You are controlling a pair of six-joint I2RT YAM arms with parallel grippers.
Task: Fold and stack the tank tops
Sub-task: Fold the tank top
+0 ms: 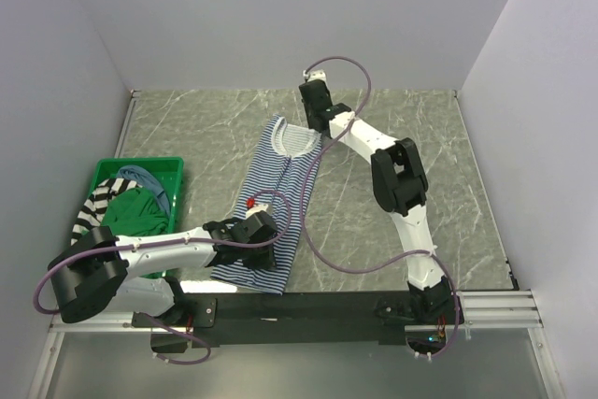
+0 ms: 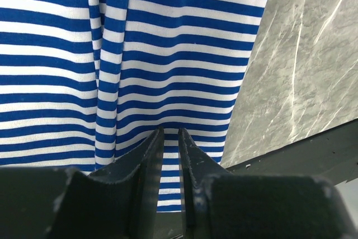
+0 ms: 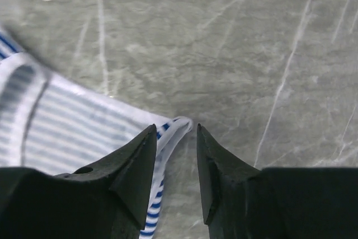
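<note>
The navy-white striped tank top lies folded lengthwise in a long strip on the marble table. My left gripper is at its near hem; in the left wrist view the jaws stand narrowly apart, resting on the striped cloth, whose lengthwise fold runs past to their left. My right gripper is at the far shoulder end. Its jaws are open, and the white-edged strap lies loose on the table between them. The green top, the bold black-white striped one and the dusty blue one sit heaped in the bin.
A green plastic bin stands at the left edge of the table. The black mounting rail runs along the near edge, just in front of the hem. Grey walls enclose the left, back and right sides.
</note>
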